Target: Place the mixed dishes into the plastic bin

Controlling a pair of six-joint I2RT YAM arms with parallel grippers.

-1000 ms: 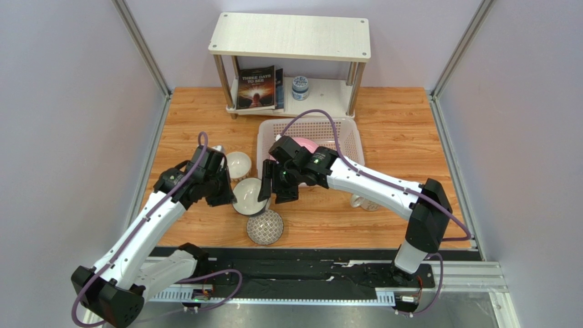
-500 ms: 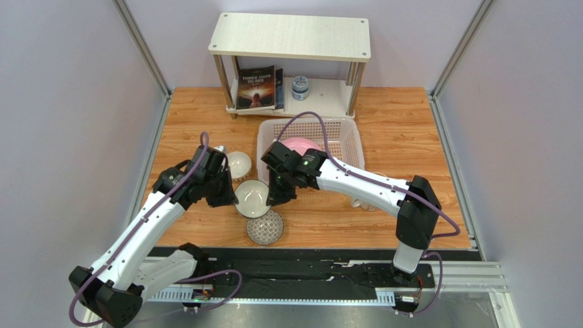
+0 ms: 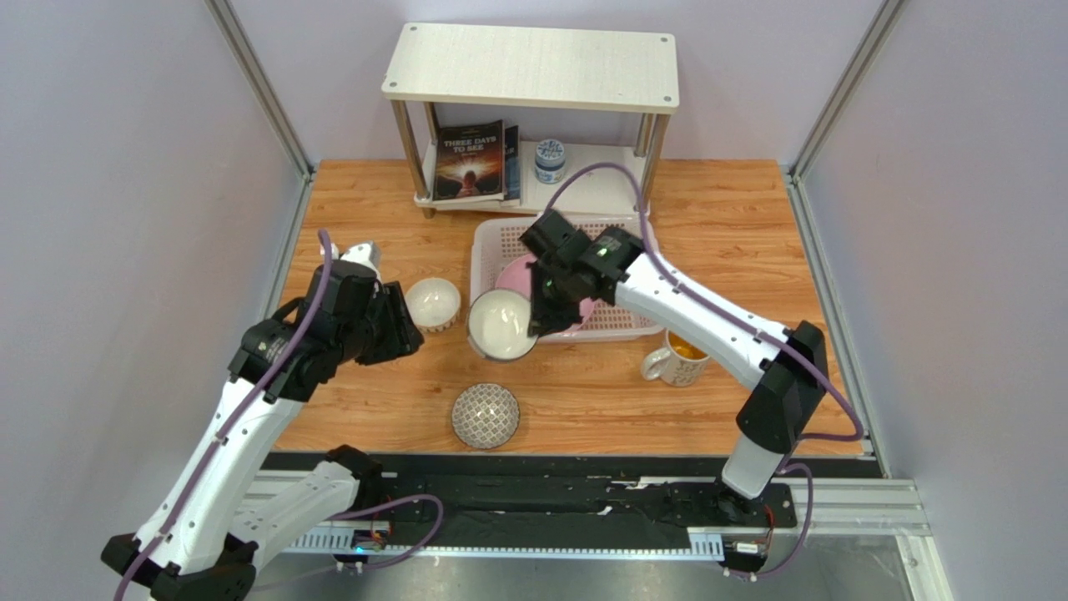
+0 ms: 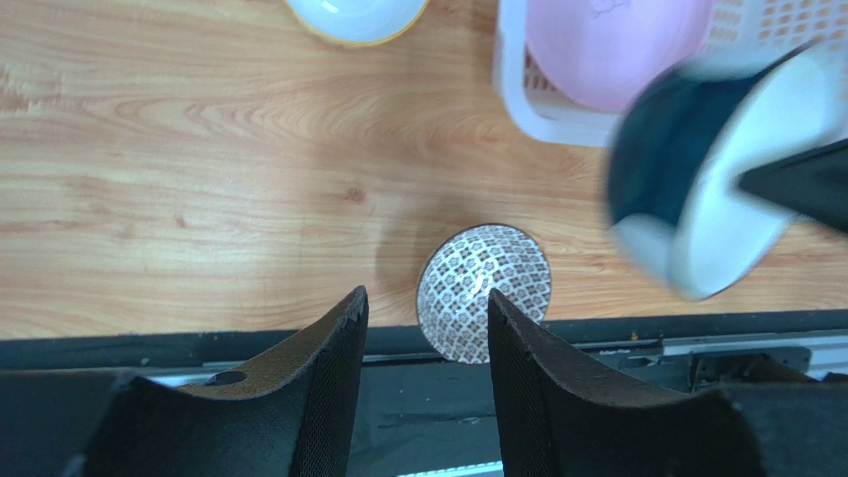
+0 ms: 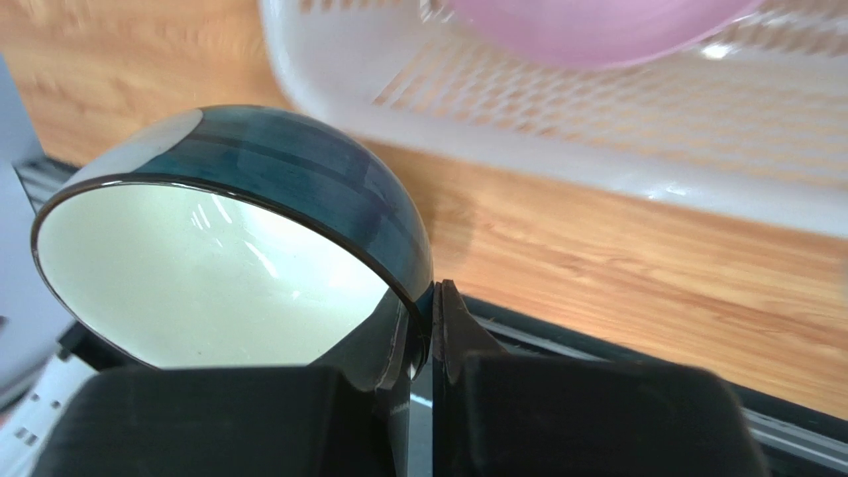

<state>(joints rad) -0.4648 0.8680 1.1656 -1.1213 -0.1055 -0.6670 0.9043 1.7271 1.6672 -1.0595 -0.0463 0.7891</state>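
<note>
My right gripper [image 3: 537, 319] [image 5: 430, 298] is shut on the rim of a bowl [image 3: 502, 323] [image 5: 219, 278], white inside and dark teal outside. It hangs tilted by the near left corner of the plastic bin [image 3: 627, 323] [image 5: 597, 149]. In the bin lies the pink plate [image 3: 517, 276] [image 5: 597, 20], partly hidden by the arm. My left gripper [image 3: 404, 338] [image 4: 426, 295] stands open and empty to the left, above the table. The dark-patterned bowl [image 3: 485, 415] [image 4: 483, 288] sits near the front edge. A small white bowl [image 3: 434, 302] rests left of the bin. The white mug [image 3: 677, 359] stands right of it.
A white two-tier shelf [image 3: 533, 65] stands at the back with a book [image 3: 470, 160] and a small blue-white jar [image 3: 549, 160] on its lower tier. A black rail [image 3: 539, 495] runs along the near edge. Walls with metal posts close both sides.
The left gripper has let go of the bowl and moved up. The right gripper has shut on its rim and carried it up toward the bin.
</note>
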